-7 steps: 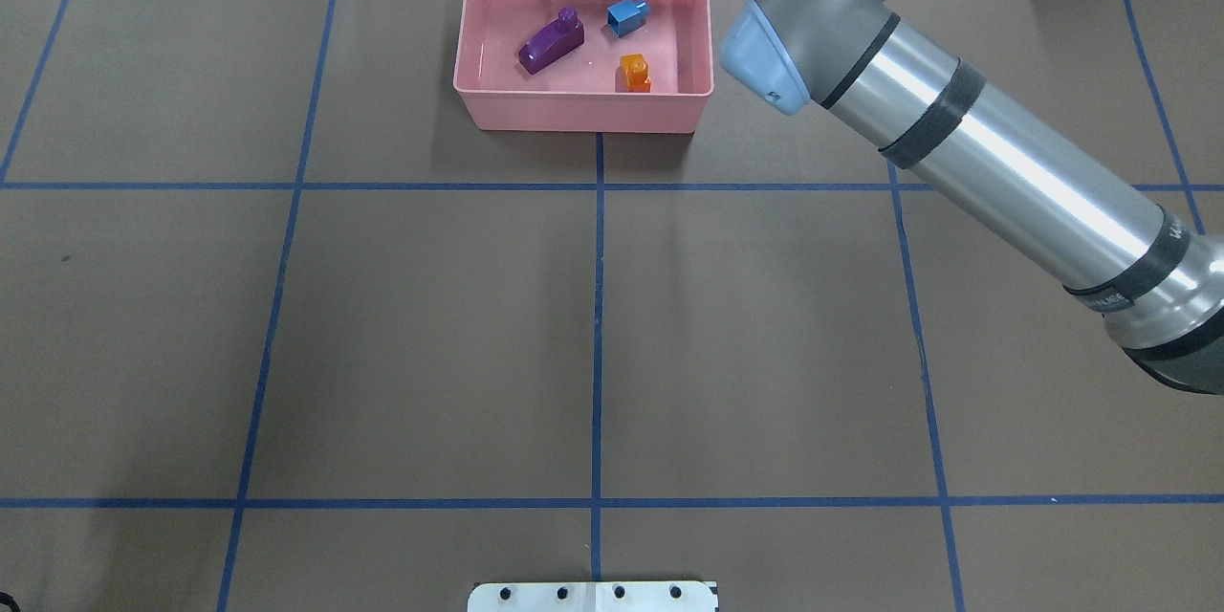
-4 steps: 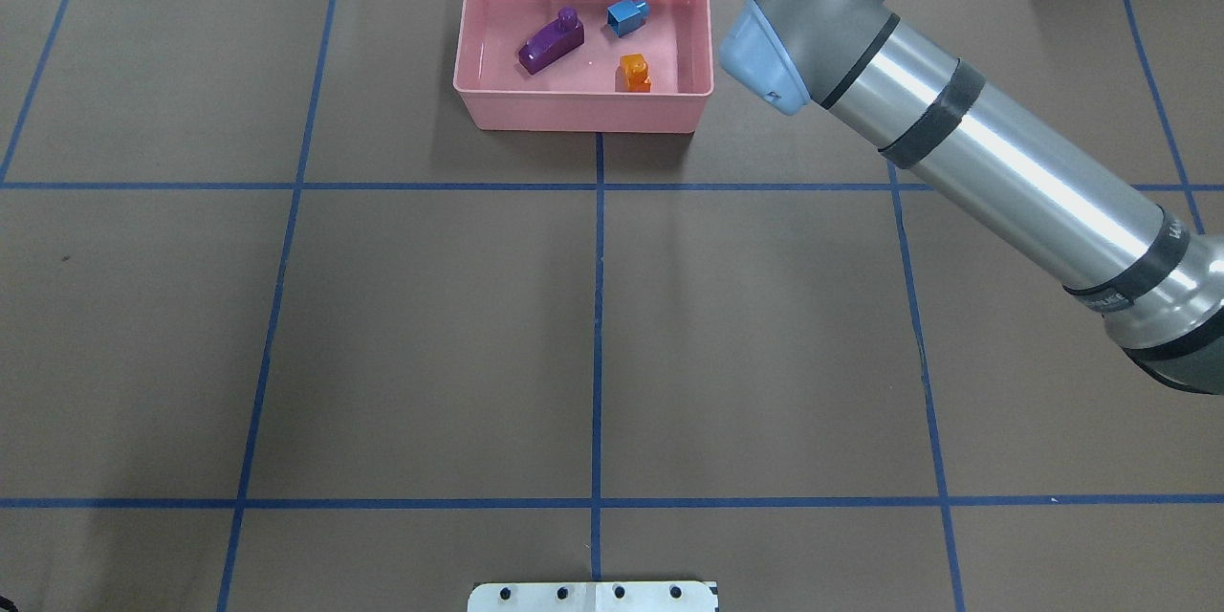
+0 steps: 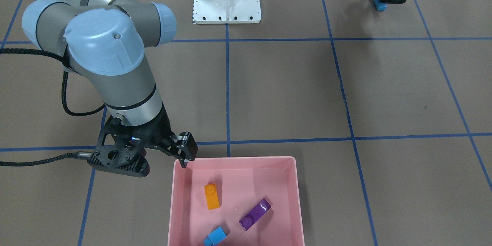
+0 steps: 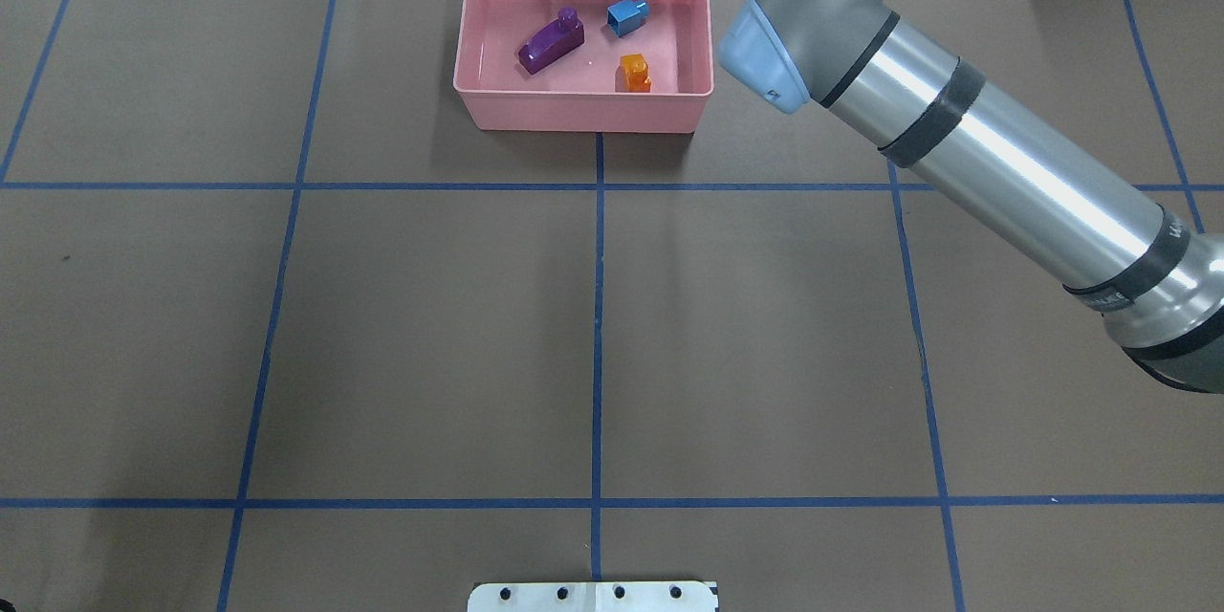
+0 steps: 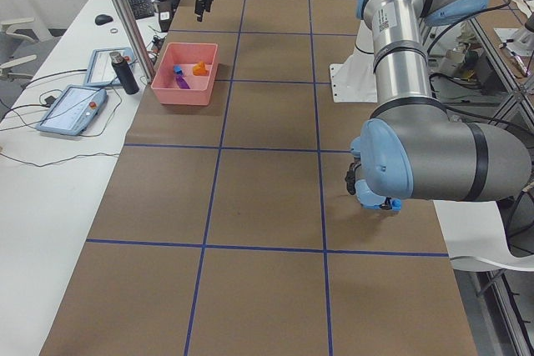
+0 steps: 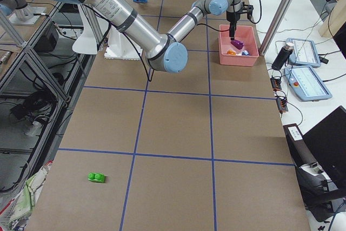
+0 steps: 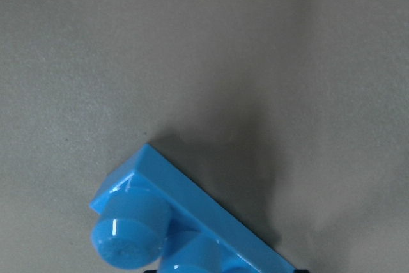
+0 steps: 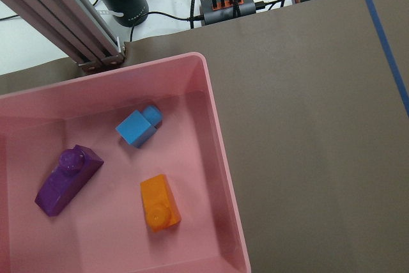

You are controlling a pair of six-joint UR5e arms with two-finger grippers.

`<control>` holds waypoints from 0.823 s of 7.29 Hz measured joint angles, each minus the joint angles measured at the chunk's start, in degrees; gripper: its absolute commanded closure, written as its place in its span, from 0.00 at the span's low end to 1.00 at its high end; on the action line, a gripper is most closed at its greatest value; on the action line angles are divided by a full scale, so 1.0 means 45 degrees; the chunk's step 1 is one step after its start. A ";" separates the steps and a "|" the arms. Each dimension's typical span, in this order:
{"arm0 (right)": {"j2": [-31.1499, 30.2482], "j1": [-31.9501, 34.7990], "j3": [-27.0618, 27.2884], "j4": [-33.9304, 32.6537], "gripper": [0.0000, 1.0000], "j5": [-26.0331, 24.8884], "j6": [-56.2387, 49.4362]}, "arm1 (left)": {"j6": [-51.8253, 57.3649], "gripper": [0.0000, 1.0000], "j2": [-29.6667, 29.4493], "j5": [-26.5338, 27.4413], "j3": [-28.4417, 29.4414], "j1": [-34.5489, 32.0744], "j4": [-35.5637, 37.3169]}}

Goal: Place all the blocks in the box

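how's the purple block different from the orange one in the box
The purple block is longer than the orange block. Purple lies diagonal to the walls; orange runs nearly parallel to the box wall nearest it. Both rest on the box floor, apart, each showing one stud.

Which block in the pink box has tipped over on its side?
The small blue block: its stud points sideways. The orange block and the purple block both sit with studs facing up.
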 measured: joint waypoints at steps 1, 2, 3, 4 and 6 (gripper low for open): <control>0.0006 0.0020 0.0000 0.0000 0.01 0.0005 0.0000 | 0.0009 1.00 0.0023 -0.0008 -0.0049 0.0005 -0.0004; 0.0004 0.0048 0.0001 0.0000 0.01 0.0011 -0.0012 | 0.0018 1.00 0.0073 -0.0017 -0.0181 -0.0010 -0.0071; -0.0003 0.0089 -0.0001 0.0000 0.01 0.0024 -0.0096 | 0.0024 1.00 0.0331 -0.0058 -0.0599 -0.0047 -0.0225; -0.0014 0.0162 -0.0015 0.0000 0.01 0.0050 -0.0299 | 0.0017 1.00 0.0953 -0.0135 -0.1477 -0.0101 -0.0343; -0.0180 0.0474 -0.0054 -0.0001 0.01 0.0126 -0.1175 | -0.0033 1.00 0.1836 -0.0223 -0.3476 -0.1221 -0.0419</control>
